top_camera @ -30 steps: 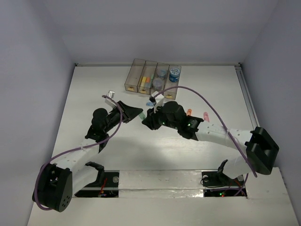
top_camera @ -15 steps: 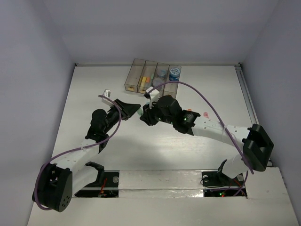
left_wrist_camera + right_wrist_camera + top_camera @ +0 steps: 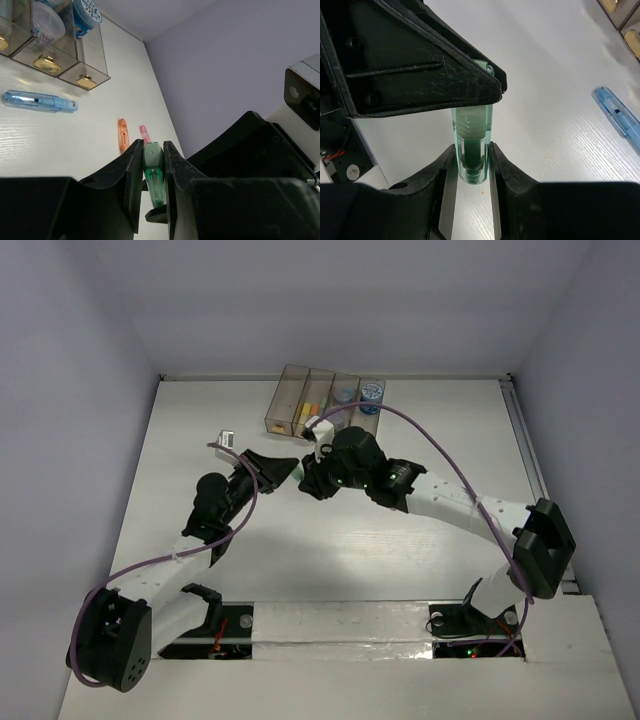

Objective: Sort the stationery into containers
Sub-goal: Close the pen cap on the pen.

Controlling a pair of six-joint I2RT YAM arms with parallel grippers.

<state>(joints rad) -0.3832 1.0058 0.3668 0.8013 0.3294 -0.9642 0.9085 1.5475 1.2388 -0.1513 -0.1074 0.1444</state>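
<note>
A green stick (image 3: 152, 172) (image 3: 471, 125) hangs above the table's middle, gripped from both ends. My left gripper (image 3: 152, 146) (image 3: 291, 468) is shut on its flat sides. My right gripper (image 3: 472, 148) (image 3: 309, 479) faces it and is shut on the stick's other end. The containers (image 3: 325, 405) (image 3: 75, 67) stand in a row just beyond. On the table lie a blue stick (image 3: 37, 100) (image 3: 619, 115), an orange stick (image 3: 122, 141) and a pink stick (image 3: 144, 132). In the top view the right arm hides these three.
One bin holds yellow and orange sticks (image 3: 308, 410). The two right-hand bins hold round tubs (image 3: 345, 395) (image 3: 372, 390). A purple cable (image 3: 440, 455) arcs over the right arm. White walls close in the table on three sides.
Both grippers have shifted together a little toward the bins, with the green stick still between them. The right arm's forearm has swung further out and now covers the loose sticks.
</note>
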